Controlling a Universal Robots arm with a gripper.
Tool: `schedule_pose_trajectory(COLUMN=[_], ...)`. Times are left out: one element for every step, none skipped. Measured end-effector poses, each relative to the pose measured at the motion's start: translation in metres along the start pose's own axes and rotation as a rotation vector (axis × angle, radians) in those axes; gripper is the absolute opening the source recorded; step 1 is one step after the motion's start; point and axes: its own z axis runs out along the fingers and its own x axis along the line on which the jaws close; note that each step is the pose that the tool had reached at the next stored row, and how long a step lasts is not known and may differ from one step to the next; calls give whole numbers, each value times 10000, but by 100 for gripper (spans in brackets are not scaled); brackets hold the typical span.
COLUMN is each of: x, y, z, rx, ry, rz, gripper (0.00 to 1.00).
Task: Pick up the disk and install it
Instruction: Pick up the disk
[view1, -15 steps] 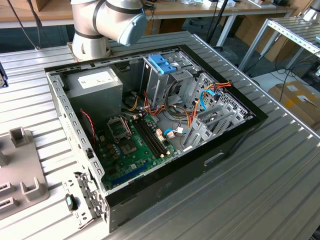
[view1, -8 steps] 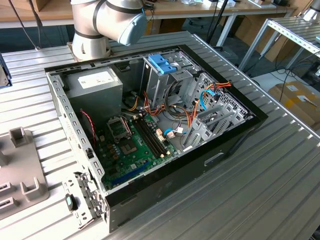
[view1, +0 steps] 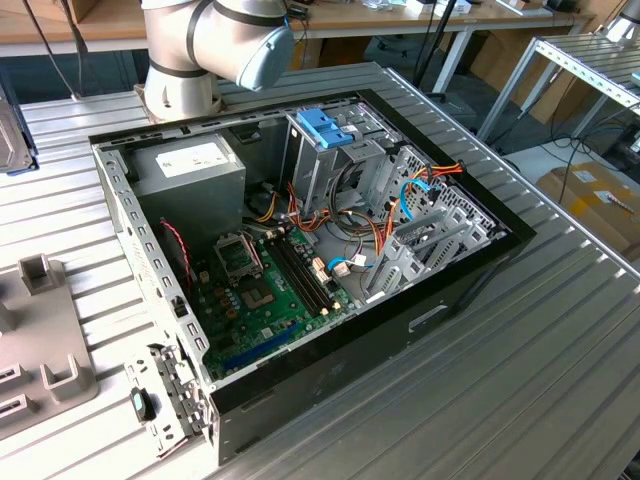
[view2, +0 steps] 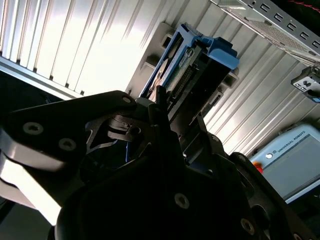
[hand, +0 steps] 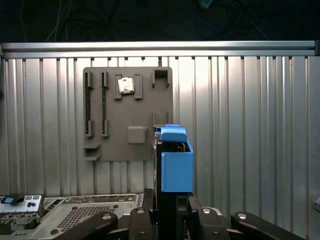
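Here, black end effector (hand: 172, 207) clamps blue-framed rectangular disk (hand: 176, 165).

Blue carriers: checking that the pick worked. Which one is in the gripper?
The disk in the first wrist view: blue-framed, it stands clamped in the gripper. The other, a blue bracket, sits in the drive cage, exterior view.

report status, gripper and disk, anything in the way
Gripper shut on the disk, blue carrier end outward. Grey fixture board right behind it, contact unclear. Computer case edge beside the gripper.
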Motion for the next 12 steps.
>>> schedule_pose_trajectory(x=[0, -1, -1, -2, -2, -2, -2, -2, -2, -2, -2, -2], y=[-14, -37, -65, -88, -91, -91, -91, -91, -93, -93, -93, -95], z=[0, -1, 0, -1, -1, -1, -1, 0, -1, -1, 0, -1], rx=[0, -1, -1, 0, -1, 0, 0, 0, 0, 0, 0, 0], ry=[0, 1, 0, 1, 0, 0, 0, 0, 0, 0, 0, 0], rz=[0, 0, -1, 0, 0, 1, 1, 0, 0, 0, 0, 0], gripper=[35, 35, 35, 35, 35, 35, 35, 35, 35, 35, 35, 35])
